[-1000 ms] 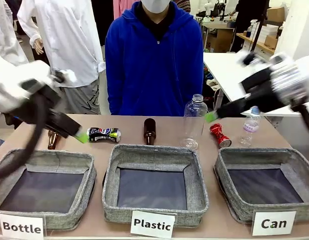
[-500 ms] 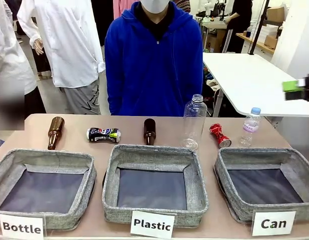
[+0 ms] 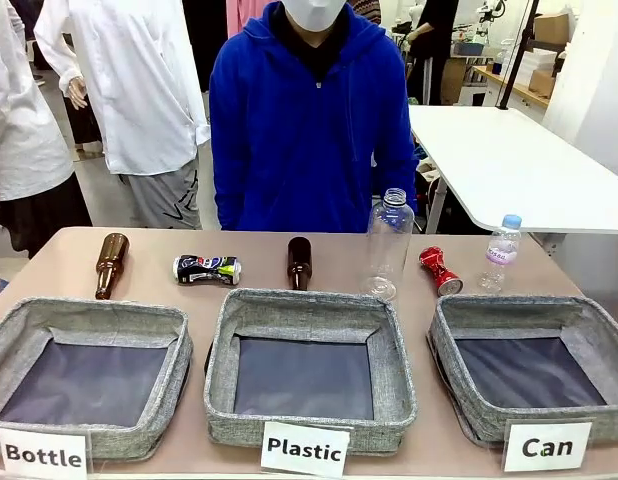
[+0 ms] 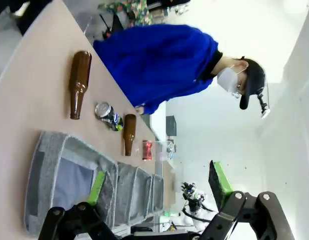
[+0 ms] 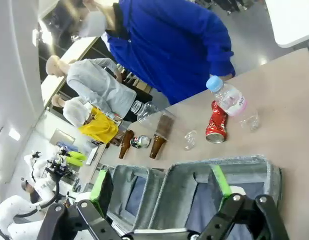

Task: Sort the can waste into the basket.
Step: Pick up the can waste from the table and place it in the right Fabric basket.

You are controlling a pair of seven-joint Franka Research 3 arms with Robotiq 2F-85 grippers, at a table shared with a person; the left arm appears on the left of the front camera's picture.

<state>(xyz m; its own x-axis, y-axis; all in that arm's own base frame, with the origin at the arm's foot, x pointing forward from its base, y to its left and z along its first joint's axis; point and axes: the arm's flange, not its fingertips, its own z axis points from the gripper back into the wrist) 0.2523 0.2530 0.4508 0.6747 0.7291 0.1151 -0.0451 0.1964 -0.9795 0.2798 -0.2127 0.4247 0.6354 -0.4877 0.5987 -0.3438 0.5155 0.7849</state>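
1. The left gripper (image 4: 157, 182) is hanging high above the desk (image 3: 259, 248) with its green-padded fingers spread wide apart, carrying nothing.
2. The right gripper (image 5: 159, 185) is likewise standing open and empty. The grey fabric basket signed "Can" (image 3: 467, 415) is lying below and ahead of its fingers, which probably makes this the handier arm for the drop.
3. The red crushed metal can (image 3: 440, 270) is lying on its side just behind that basket's far rim, between the tall clear plastic bottle (image 3: 389, 250) and the small blue-capped plastic bottle (image 3: 501, 255). It is likely offering the shortest carry.
4. The dark blue-black crushed can with a silver top (image 3: 207, 268) is lying well apart toward the robot's left, between the left brown glass bottle (image 3: 109, 264) and the middle brown glass bottle (image 3: 300, 262). It is probably calling for a longer trip across the desk.
5. The basket is showing its bare dark bottom, so neither can is sitting inside yet. The mixed row along the far edge seems to be forcing a choice among materials.
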